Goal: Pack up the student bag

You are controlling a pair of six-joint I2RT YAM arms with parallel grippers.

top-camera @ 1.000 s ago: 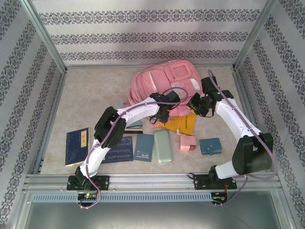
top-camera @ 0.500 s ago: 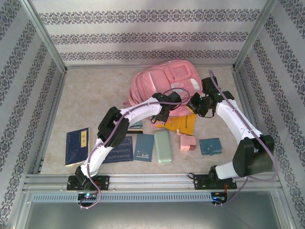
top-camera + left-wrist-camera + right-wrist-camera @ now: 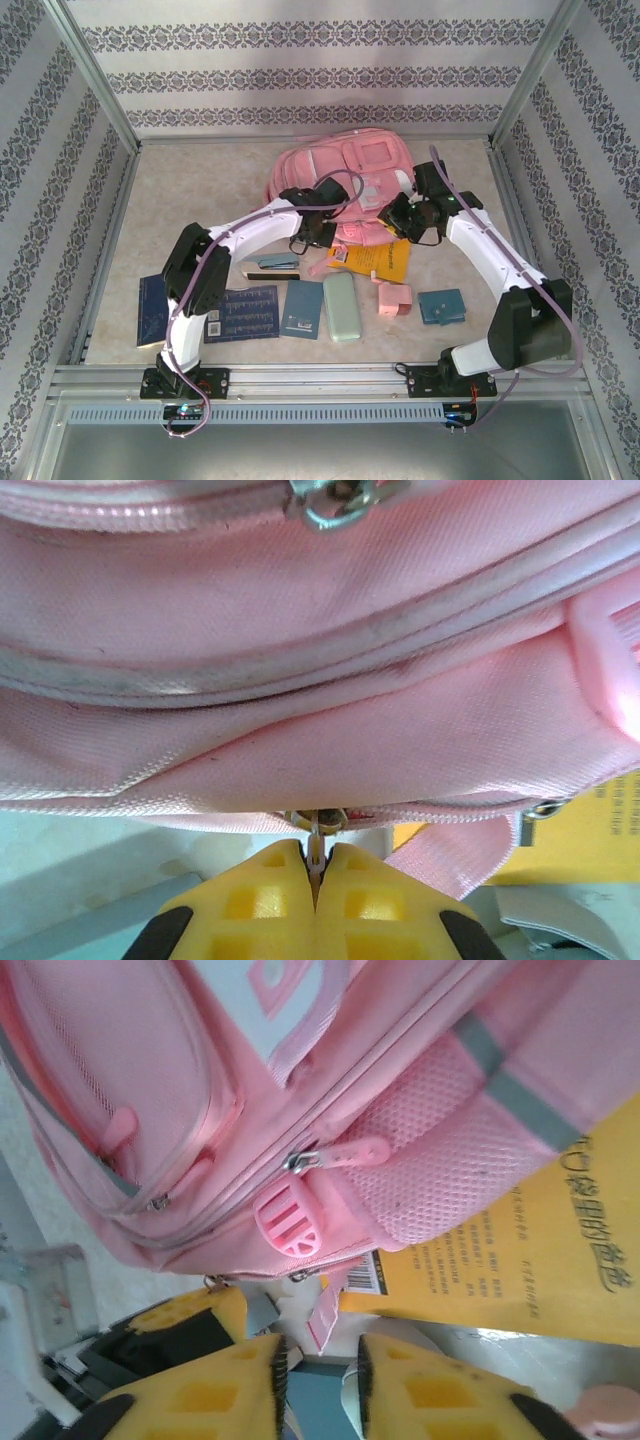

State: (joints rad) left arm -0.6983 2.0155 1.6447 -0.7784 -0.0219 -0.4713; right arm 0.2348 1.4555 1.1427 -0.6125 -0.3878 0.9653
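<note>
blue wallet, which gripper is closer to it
Right. The right gripper is at the student bag's near right side, beyond the blue wallet; the left gripper, shut on a zipper pull, is farther left.

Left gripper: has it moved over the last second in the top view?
Yes. The left gripper, shut on a zipper pull of the student bag, has shifted left, measured against the green case, which has stayed put.

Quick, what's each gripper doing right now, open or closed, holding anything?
Left gripper: closed on the student bag's zipper pull.
Right gripper: slightly open, gripping nothing.
</note>
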